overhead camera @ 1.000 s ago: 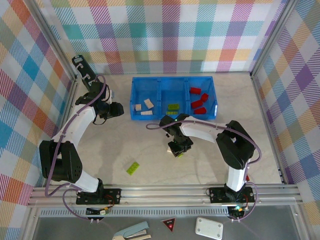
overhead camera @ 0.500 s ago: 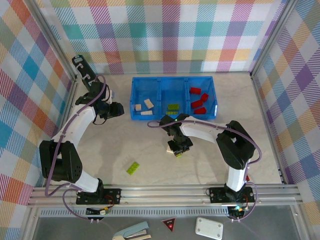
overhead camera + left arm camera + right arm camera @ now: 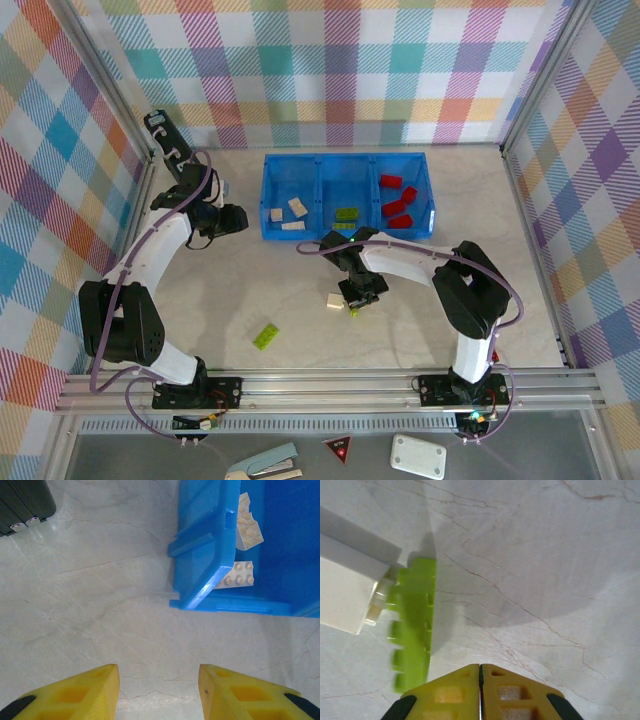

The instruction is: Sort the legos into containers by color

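right wrist: lime brick [image 3: 412,625] blurred, studs smeared | loose cream brick [image 3: 347,595] cut by left edge | left wrist: blue tray [image 3: 200,575] cut by top and right edges, its wall hiding part of a trayed cream brick [image 3: 237,575] | dark object [image 3: 22,502] cut at top-left corner, unidentifiable | top: lime brick mostly under right gripper [image 3: 357,299]

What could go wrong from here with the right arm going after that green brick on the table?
1. The right gripper is shut with nothing between its fingers. The green brick lies off to one side of them, so lifting now would likely come up empty.
2. That brick sits close against a white brick. Reaching for it may shove both, or drag the white one along.
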{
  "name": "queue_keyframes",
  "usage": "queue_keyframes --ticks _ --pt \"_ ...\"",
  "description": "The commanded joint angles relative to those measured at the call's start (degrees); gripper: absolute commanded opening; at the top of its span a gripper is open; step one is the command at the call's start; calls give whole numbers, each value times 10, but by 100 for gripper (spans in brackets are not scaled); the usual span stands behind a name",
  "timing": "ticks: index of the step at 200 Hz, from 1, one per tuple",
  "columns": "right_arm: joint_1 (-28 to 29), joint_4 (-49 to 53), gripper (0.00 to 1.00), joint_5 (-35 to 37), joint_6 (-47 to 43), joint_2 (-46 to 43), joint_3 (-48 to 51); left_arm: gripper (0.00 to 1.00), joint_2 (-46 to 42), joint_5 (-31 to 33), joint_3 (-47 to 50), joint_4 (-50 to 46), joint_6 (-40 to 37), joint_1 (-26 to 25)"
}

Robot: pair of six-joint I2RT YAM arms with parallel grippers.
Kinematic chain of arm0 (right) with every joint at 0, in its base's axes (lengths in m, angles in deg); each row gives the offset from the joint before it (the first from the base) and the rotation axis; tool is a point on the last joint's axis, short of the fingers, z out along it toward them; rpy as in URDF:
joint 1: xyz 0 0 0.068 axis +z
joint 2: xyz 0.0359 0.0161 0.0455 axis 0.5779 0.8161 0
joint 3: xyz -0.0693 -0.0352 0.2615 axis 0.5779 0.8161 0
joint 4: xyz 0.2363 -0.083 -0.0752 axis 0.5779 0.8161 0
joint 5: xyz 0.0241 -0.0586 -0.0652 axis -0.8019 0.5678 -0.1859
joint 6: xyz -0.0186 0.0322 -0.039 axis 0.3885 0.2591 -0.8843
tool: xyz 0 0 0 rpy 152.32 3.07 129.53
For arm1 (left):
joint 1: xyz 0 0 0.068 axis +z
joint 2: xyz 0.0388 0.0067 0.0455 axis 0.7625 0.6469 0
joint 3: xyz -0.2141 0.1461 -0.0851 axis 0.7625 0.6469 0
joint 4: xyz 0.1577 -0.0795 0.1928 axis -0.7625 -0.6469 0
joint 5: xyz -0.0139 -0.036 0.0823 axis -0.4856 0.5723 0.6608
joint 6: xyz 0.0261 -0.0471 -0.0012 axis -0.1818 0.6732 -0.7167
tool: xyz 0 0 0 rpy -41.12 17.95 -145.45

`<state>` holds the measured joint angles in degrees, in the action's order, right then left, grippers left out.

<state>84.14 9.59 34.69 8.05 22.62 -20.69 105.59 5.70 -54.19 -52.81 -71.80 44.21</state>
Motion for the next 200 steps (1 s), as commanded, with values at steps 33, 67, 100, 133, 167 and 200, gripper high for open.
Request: queue_keyframes --ticks 33,67,100,133,167,200 --pt "4 35 11 20 10 -19 -27 46 -2 -15 -4 3 -10 6" --pt "4 -5 24 -44 37 -19 -30 46 -1 -16 -4 3 -11 6" --pt "4 -31 47 -64 70 -13 -30 46 -2 -15 -4 2 -10 6" --pt "4 -33 60 -53 156 10 -39 46 -1 -17 -4 1 -10 6" --pt "10 -49 62 -64 229 32 -36 46 -4 -13 -4 1 -12 6" --pt "14 -65 63 -71 239 38 -25 46 -3 -14 -4 1 -12 6"
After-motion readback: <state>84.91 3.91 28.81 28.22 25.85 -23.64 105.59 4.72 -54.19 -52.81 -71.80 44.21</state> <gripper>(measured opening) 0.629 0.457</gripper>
